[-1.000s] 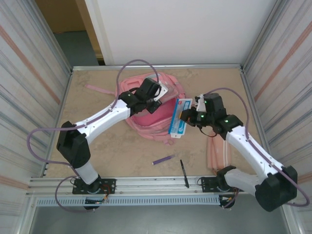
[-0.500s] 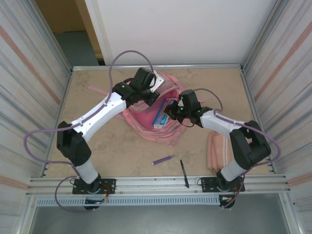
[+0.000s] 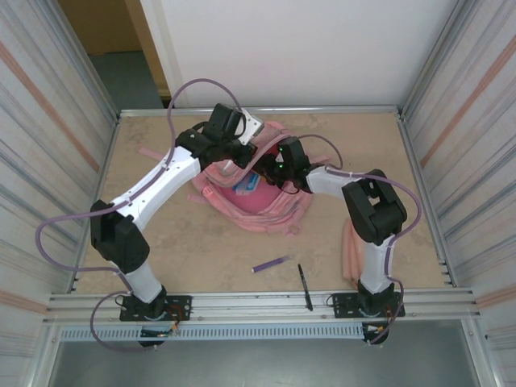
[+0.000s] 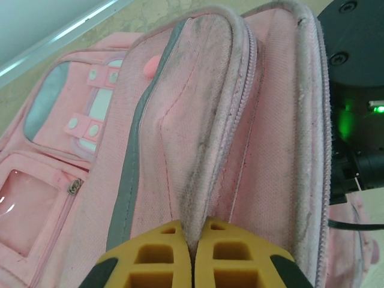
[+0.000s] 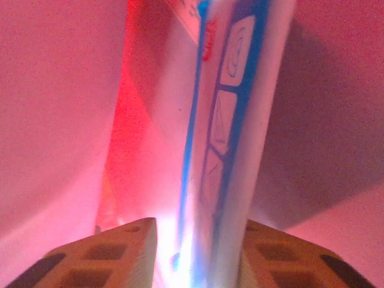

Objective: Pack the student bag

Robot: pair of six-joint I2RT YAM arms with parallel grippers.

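A: On the left gripper [image 4: 191, 243], the fingers [image 4: 153, 255] are noted pressed together, with a fold of the bag [image 4: 180, 120] pinched between them at the zip edge and lifted.

B: Confirmed. And the right gripper [image 5: 198, 246]?

A: Its fingers [image 5: 123, 249] are seen apart, inside the bag. A flat white-and-blue box [image 5: 231, 120] is lodged between them. A lit gap is seen beside 1 pad, so no firm clamp is judged.

B: Which way does the box lie from the fingers?

A: Straight ahead, deeper into the bag. The box is stood on edge, its long axis set along the fingers' own line, with pink lining on both sides. A withdrawal would best be made back along that axis, so that the box is not dragged out.

B: Bag position?

A: Recorded at the far middle of the table [image 3: 161, 234], between the 2 arms and entered from its right side by the right arm. It is large and pink, greyed with wear along the zip piping, with a clear pocket and a pale patch on the front.

B: What lies outside it?

A: A purple pen [image 3: 270, 264] and a black pen [image 3: 304, 286] are noted near the front edge, and a pink pencil case [image 3: 355, 250] beside the right arm. All 3 are judged nearer the right arm; the left is occupied at the mouth.
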